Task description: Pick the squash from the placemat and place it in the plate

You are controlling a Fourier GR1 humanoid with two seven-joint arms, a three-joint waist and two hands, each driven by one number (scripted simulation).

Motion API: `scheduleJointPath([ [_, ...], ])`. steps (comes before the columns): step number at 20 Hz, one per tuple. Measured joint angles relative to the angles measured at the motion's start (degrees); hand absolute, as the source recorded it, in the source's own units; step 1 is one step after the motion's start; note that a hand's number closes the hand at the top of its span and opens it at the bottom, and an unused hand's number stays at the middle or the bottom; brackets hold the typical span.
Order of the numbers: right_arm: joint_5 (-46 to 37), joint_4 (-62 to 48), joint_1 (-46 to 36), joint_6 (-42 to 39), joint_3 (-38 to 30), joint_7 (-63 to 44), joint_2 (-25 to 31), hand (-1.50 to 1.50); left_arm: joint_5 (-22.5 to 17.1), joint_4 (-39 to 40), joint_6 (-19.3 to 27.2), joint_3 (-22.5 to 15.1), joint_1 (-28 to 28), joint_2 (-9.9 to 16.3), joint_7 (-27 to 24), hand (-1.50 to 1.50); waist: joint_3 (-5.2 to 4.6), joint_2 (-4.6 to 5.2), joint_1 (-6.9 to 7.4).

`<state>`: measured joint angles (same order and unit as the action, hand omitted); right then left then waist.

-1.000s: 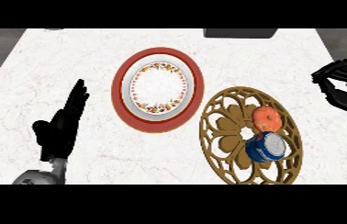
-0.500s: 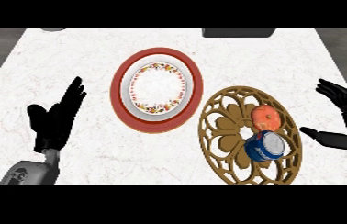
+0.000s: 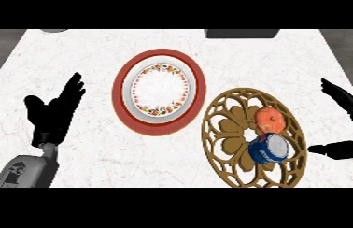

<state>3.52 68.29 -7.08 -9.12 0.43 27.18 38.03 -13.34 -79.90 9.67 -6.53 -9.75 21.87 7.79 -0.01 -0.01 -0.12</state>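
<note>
The squash is located on the placemat near the counter right edge, beside a blue can. The plate is centred. The right hand is spread open at that edge; the left hand is open at the left edge.

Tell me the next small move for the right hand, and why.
Probably bring the right hand leftward and down over the squash. The squash lies untouched on the placemat, just above the blue can, while the hand sits open at the view's right edge, beside the mat. The plate holds nothing. The left hand rests open at left.
</note>
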Motion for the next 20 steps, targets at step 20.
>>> scheduleJointPath([
  [20, -18.1, 9.3, -4.4, -7.4, 8.2, -23.9, 1.1, -1.5, 3.9, 1.4, -2.1, 2.6, -0.6, -3.8, -0.4, 0.0, 0.0, 0.02, 0.26],
])
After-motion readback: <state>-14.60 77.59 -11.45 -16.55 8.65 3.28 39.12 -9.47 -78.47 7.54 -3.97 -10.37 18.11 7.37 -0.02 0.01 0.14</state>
